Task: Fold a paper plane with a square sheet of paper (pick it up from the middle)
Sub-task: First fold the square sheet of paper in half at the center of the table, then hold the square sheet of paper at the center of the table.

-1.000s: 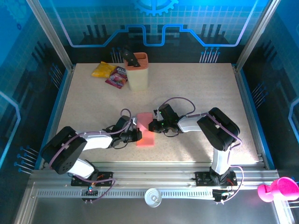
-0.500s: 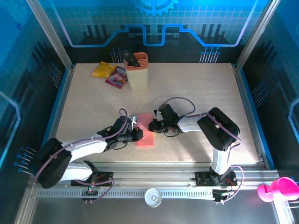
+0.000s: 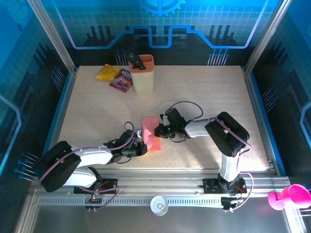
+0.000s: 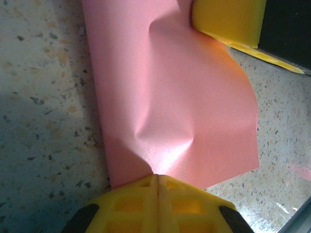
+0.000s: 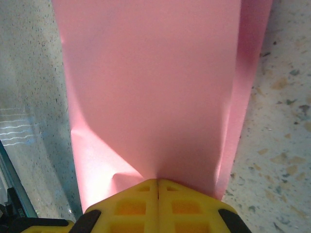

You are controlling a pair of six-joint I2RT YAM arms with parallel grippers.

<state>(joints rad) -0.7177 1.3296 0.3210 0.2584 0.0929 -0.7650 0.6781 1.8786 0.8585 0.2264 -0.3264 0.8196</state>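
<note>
**Speckled tabletop, pink sheet pinched from both sides**

Beige speckled tabletop (image 3: pixel 204 97) inside a blue-lit cage. The sheet (image 3: pixel 151 136) is in the middle of it, toward the near edge, right between my two arms.

Step-wise I'd call this early folding. The sheet looks doubled into a long strip, and my right wrist cam shows a second layer peeking out along one side. No nose or wings though, so nothing you'd call a plane.

Both pairs of jaws are closed right down. On the near end, my left jaws are clamped on the paper, fingertips (image 4: pixel 146 194) meeting with a pucker running straight into the seam. Midway along the right side, my right jaws are doing the same, fingertips (image 5: pixel 141 199) together on the paper. My left cam also catches one of their yellow pads (image 4: pixel 228 19) on the right side. The paper between the two grips is buckled, with a soft dent near each one. I can't tell how much of it is off the surface.

My guess for the next move is that my left arm moves while the right stays still. I'd keep the slack gentle so nothing tears, line the edges up, then lay the sheet flat and press the crease in.
</note>
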